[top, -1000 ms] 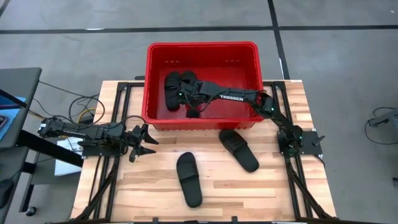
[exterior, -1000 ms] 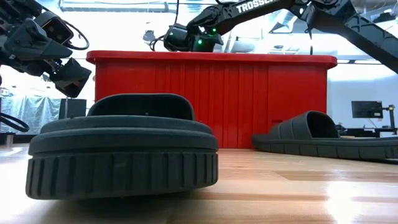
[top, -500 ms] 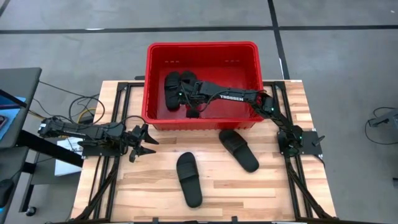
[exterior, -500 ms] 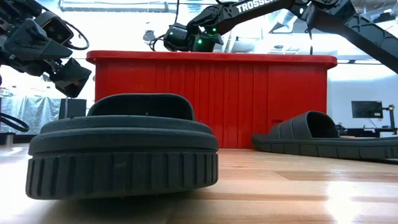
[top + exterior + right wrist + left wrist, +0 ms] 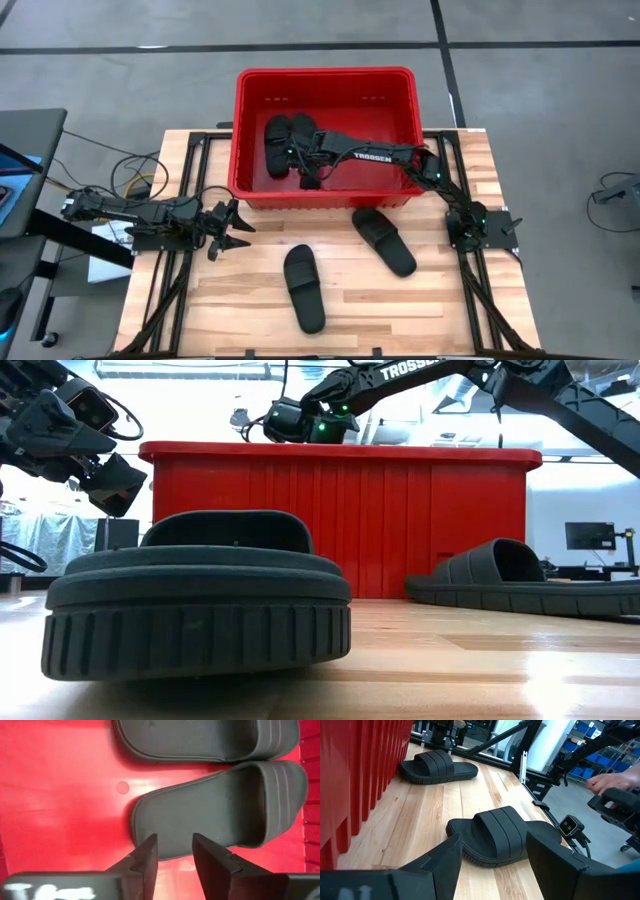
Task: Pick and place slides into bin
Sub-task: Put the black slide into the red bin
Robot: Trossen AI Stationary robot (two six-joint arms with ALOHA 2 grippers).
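A robotics lab or workshop: bare grey concrete floor (image 5: 550,120) with black taped lines around the table, blue storage-bin shelving (image 5: 600,755) and a dark monitor (image 5: 588,536) beyond it.

We see two slides (image 5: 281,143) side by side in the bin's (image 5: 326,76) left part, two more (image 5: 303,288) (image 5: 384,241) on the table (image 5: 440,300) near it.

The high camera looks straight down on the whole tabletop (image 5: 400,310). The low camera sits at tabletop height, very near one slide (image 5: 195,595), facing the red bin (image 5: 340,520). The left wrist camera looks across two slides on the tabletop. The right wrist camera looks down into the bin.
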